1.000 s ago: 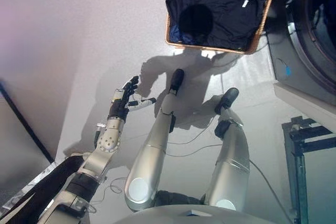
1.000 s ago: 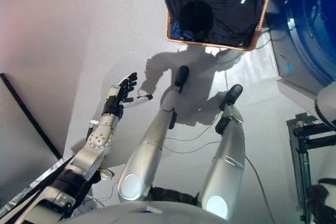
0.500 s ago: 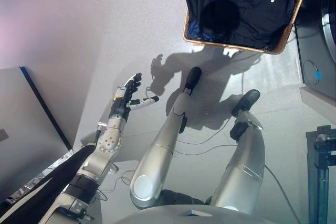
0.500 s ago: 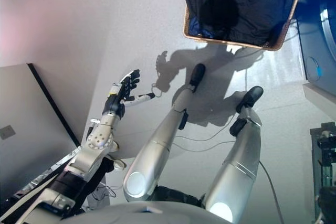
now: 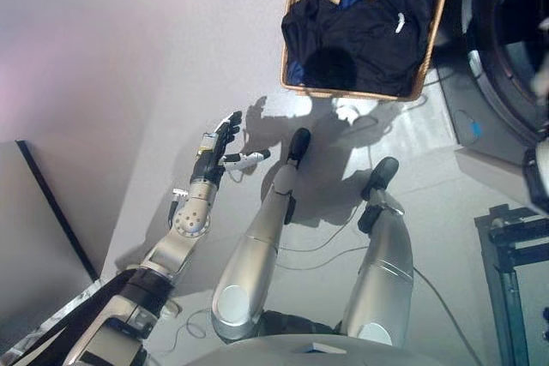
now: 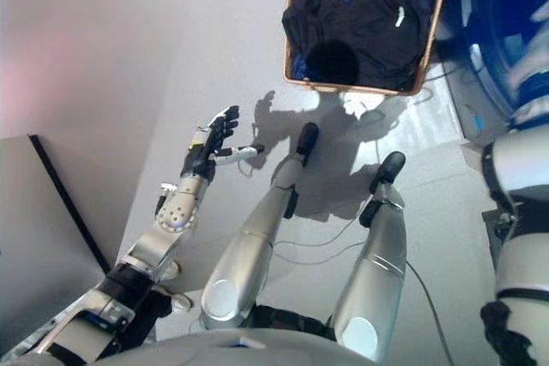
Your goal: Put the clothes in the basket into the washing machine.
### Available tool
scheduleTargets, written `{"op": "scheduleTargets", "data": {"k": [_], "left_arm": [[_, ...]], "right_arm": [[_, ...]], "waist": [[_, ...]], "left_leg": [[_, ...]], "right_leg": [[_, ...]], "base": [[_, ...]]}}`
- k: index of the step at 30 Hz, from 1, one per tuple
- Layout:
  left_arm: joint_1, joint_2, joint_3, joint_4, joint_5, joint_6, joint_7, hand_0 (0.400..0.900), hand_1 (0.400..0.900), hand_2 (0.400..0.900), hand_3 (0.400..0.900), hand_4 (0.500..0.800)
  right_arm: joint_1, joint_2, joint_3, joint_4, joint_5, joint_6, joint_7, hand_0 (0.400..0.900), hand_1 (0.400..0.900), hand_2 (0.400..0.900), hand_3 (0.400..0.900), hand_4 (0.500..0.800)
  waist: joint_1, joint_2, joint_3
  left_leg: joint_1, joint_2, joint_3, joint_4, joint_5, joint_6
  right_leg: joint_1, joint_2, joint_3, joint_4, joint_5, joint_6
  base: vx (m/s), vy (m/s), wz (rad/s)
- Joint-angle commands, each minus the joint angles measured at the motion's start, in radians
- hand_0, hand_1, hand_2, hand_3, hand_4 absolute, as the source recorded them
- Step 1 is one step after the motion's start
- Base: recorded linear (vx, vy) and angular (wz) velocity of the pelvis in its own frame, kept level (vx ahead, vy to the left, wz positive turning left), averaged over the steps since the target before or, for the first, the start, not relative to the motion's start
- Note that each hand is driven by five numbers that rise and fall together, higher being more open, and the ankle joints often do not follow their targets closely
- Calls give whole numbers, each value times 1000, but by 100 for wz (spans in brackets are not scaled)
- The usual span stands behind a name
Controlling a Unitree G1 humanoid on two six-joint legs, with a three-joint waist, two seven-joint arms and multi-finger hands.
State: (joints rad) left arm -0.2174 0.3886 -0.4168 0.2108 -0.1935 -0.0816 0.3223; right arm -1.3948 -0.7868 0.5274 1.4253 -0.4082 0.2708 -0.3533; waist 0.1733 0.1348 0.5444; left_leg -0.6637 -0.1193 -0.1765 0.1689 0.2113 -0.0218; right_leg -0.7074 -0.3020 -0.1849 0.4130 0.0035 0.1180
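Our left hand (image 5: 221,145) hangs over the bare floor (image 5: 154,83) with its fingers spread and straight, holding nothing, the thumb pointing off toward the right. It is well apart from the wicker basket (image 5: 296,8), which stands farther ahead and to the right. Our right arm shows only at the right edge of the right eye view, and the right hand is out of sight in both views, so we cannot tell how its fingers stand.

As we judge it, the step in hand is the reach for the first garment, and none has left the basket yet. To do it well, we should carry the left hand forward and right until it is above the basket's near rim, keep the fingers spread on the way down, and sink them into the high middle of the pile before curling, so we gather a good fold and not just a thin edge. We should lift straight up, so that the cloth clears the rim without dragging the basket.

The dark clothes (image 5: 360,27) fill the basket in a loose, crumpled heap, with a bit of blue fabric at the far side and a small white mark on top. The washing machine (image 5: 506,49) stands just beside the basket on the right.
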Motion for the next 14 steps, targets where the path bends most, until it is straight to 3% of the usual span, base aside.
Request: {"op": "scheduleTargets", "data": {"k": [1,2,4,5,6,7,12,14], "left_arm": [[23,-21,37,28,35,-20,39,900,900,900,900,800],[58,-71,87,16,23,-11,96,900,900,900,900,800],[69,-94,132,80,54,24,91,900,900,900,900,800],[84,-101,140,105,81,30,94,900,900,900,900,800],[87,-100,138,105,81,29,94,900,900,900,900,800],[108,-102,168,178,90,48,80,900,900,900,900,800],[155,-73,232,218,92,44,46,900,900,900,900,800],[178,-73,264,306,85,56,14,900,900,900,900,800]], "right_arm": [[80,-1,-47,-58,124,-19,-106,900,900,900,900,800],[579,394,-97,-307,96,-8,-289,900,900,900,900,800],[687,332,-197,-470,113,-65,-231,900,900,900,900,800],[790,392,-224,-572,129,-99,-249,900,900,900,900,800],[797,393,-226,-577,127,-97,-249,900,900,900,900,800],[958,436,-332,-674,273,-162,-207,900,900,900,900,800],[1101,444,-432,-638,452,-234,-126,900,900,900,900,800],[1178,462,-475,-607,547,-263,-59,900,900,900,900,800]], "waist": [[-11,-37,-24],[-49,-54,-24],[-96,-85,-24],[-113,-100,-24],[-112,-101,-24],[-140,-130,-24],[-151,-152,-70],[-159,-158,-116]], "left_leg": [[40,-4,30,99,-172,-13],[55,7,52,91,-177,-6],[87,19,63,80,-177,-6],[126,27,63,63,-178,-6],[133,27,62,59,-177,-7],[220,44,66,13,-174,-9],[339,70,72,-79,-151,-7],[404,85,82,-129,-145,-6]], "right_leg": [[113,14,-23,-100,60,28],[117,29,-4,-114,65,25],[156,53,5,-140,69,22],[191,59,0,-157,69,23],[198,59,-1,-160,70,23],[278,72,-6,-199,73,28],[400,100,-10,-294,96,35],[453,113,-7,-333,98,37]], "base": [[54,65,-38],[60,100,-53],[71,55,-52],[61,-21,-23],[128,-60,-26],[133,-56,-22],[139,-42,-18],[120,-32,-12]]}}
